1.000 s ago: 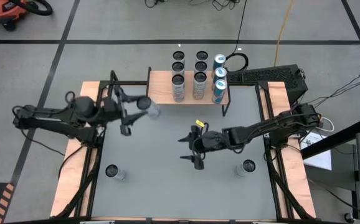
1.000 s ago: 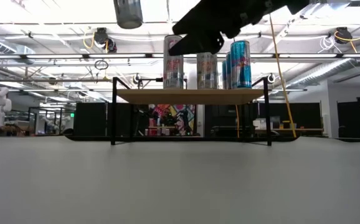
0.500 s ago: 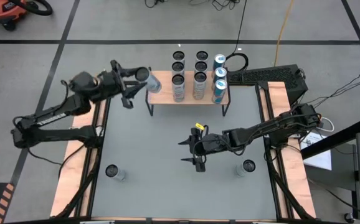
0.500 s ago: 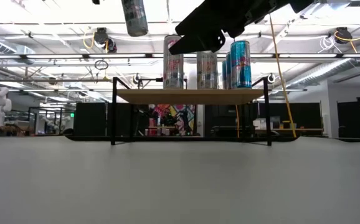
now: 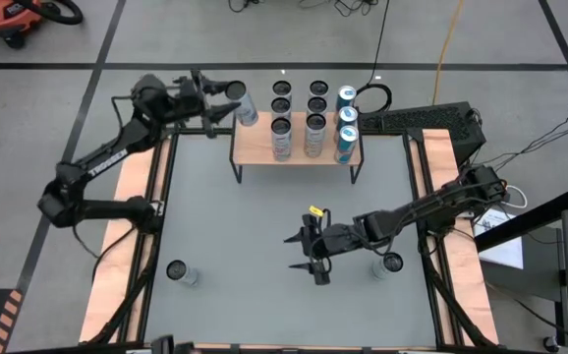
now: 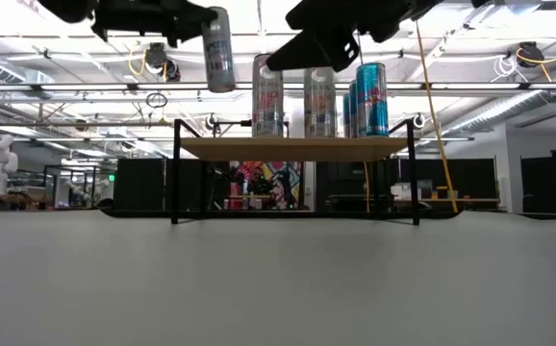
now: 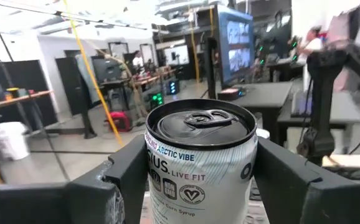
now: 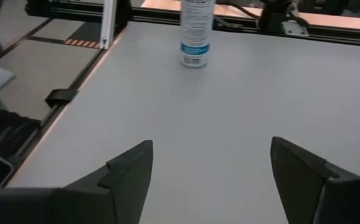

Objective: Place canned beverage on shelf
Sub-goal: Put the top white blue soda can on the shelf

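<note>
Where the grey matte table lies nearest, two loose cans stand on it: one silver can near the left front, one can near the right front; the right gripper hovers over the table's front middle just beside the latter, its two dark wedge-shaped fingers spread wide with nothing between them; the right wrist view shows the left can upright on the table well ahead of those fingers.

Farther back stands the shelf, a light wood plank on thin black metal legs; it carries nine upright cylindrical cans: six silver-topped cans in two columns of three, and three blue cans in a third column at the right; the high view gives this count, whereas the low view shows the rows overlapping.

Farthest, the left gripper is raised beyond the shelf's left back corner, its fingers clamped on the canned beverage; this silver can with a pull-tab lid hangs in the air, above the plank's left part in the low view, clear of the shelf; the left wrist view alone shows its white label lettering.
</note>
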{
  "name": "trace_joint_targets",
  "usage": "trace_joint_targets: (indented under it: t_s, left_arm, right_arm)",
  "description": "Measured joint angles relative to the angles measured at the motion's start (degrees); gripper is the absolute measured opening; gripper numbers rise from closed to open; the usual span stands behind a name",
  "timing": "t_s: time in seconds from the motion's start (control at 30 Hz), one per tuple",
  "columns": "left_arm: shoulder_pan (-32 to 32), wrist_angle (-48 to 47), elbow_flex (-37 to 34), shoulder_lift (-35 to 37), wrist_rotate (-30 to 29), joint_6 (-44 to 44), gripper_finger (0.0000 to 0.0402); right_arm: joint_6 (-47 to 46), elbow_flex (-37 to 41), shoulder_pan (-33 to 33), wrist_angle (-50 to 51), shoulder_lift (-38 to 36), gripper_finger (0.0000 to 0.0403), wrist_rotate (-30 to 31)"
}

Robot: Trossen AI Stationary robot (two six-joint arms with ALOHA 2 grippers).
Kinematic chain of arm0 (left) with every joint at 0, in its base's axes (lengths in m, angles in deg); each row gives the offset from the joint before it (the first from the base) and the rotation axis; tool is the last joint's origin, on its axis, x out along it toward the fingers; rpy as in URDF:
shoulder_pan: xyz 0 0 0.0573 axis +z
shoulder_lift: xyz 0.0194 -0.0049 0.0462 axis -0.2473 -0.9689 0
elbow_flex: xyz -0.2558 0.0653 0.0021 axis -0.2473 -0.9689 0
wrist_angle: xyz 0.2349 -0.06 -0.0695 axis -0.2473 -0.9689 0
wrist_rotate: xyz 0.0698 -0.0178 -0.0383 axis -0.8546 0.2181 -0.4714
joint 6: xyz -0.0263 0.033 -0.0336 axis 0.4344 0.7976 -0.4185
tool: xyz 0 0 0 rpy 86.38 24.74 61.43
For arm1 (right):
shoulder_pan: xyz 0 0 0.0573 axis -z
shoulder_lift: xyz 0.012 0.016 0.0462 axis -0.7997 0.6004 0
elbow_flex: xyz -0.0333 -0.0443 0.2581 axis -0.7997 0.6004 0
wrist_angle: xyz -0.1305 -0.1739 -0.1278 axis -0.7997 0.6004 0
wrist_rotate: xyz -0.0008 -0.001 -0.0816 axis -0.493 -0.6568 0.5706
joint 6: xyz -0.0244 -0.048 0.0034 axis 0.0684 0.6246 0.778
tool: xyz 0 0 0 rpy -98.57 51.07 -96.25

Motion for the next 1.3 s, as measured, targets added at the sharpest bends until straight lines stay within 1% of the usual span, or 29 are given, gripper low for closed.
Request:
trace_joint_targets:
  t_s: [0.1,0.17,0.3,0.4,0.57,0.73,1.1,1.3]
  left_arm:
    - [4.8,4.5,0.0,-2.8,6.7,-4.0,0.0231]
    - [7.4,6.8,0.0,-4.9,9.5,-5.3,0.0231]
    - [10.7,10.4,0.0,-10.4,12.2,-6.5,0.0231]
    - [11.5,12.9,0.0,-14.6,14.1,-6.7,0.0231]
    - [11.6,15.2,0.0,-19.6,15.7,-6.3,0.0231]
    - [11.6,17.6,0.0,-22.3,15.9,-6.2,0.0231]
    - [11.6,17.9,0.0,-23.9,15.2,-5.8,0.0231]
    - [10.9,17.5,0.0,-23.9,12.4,-3.1,0.0231]
  right_arm:
    - [0.0,0.0,-0.9,0.0,0.0,0.0256,0.0]
    - [0.0,0.0,-1.2,0.0,0.0,0.0256,0.0]
    - [0.1,0.0,-1.2,0.0,0.0,0.0256,0.0]
    - [0.4,0.0,-1.2,0.0,0.0,0.0256,0.1]
    - [0.6,0.0,-1.1,0.0,0.0,0.0256,0.1]
    - [0.9,0.0,-1.1,0.0,0.0,0.0256,0.2]
    - [1.7,0.0,-1.1,0.0,0.0,0.0256,0.2]
    - [1.9,0.0,-1.1,0.0,0.0,0.0256,0.2]
